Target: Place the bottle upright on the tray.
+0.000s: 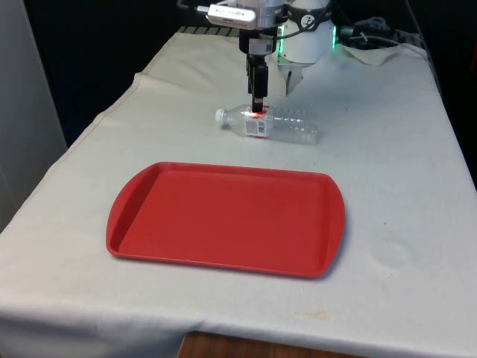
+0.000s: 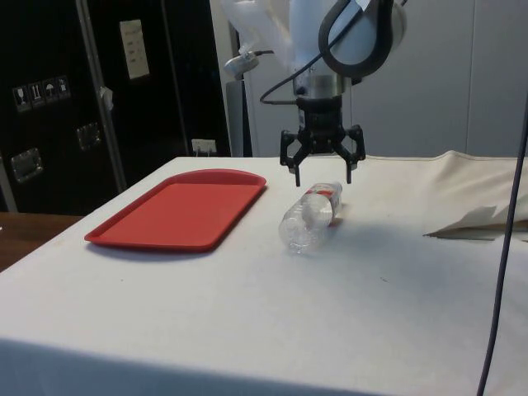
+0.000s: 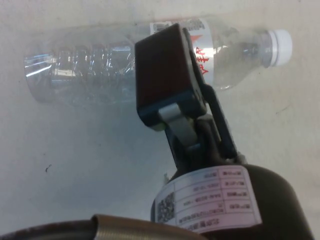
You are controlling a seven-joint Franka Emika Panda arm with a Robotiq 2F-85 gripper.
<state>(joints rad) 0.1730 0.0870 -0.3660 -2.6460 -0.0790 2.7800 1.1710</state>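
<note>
Beyond the red tray (image 1: pixel 223 220), the bottle (image 1: pixel 279 124) is lying flat on the cloth (image 1: pixel 402 186). From the side, the gripper (image 2: pixel 322 171) is hanging just above it, jaws spread wide, holding nothing. At the wrist, one finger (image 3: pixel 165 75) is crossing its label. Grasping, uprighting and placing are all remaining.

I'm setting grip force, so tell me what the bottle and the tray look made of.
The bottle looks like thin clear plastic: see-through ribbed walls, a white screw cap and a printed paper or film label. It appears empty, so probably light and crushable. The tray looks like rigid moulded red plastic with a dull, slightly glossy finish and a raised rolled rim, though the look alone can't confirm it.
</note>
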